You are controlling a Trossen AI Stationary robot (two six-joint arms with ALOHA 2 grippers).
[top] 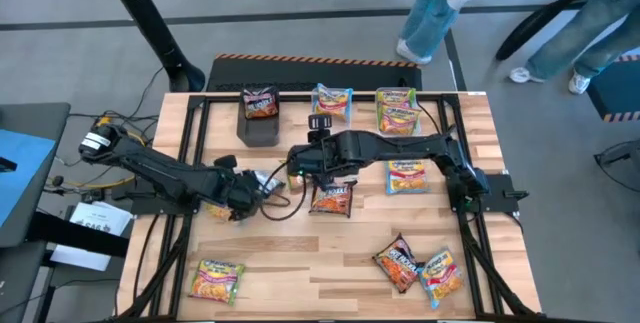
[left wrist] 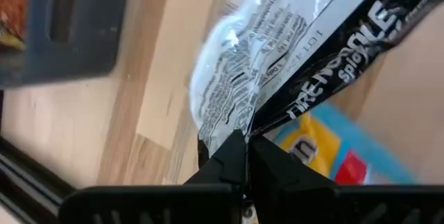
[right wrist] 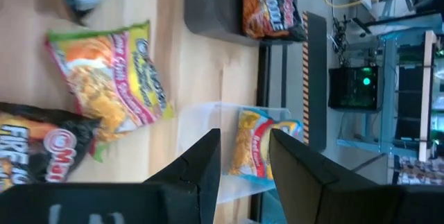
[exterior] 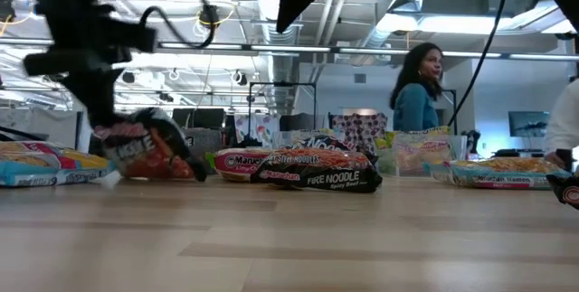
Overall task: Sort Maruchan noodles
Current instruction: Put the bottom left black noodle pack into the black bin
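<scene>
The left hand (left wrist: 246, 156) is pinching the edge of a black noodle packet (left wrist: 305, 57) — its two fingers are pressed tight on the shiny wrapper, low over the left middle of the bench (top: 300, 263). A blue packet (left wrist: 333, 151) is lying under it. The right hand (right wrist: 244, 156) is hanging spread apart over the middle of the bench, holding nothing. Another black packet (top: 333, 197) is lying just beside it. More packets are resting around the bench — one in a black box (top: 260, 123) at the back, three in clear tubs (top: 370, 106), and others near the front edge.
</scene>
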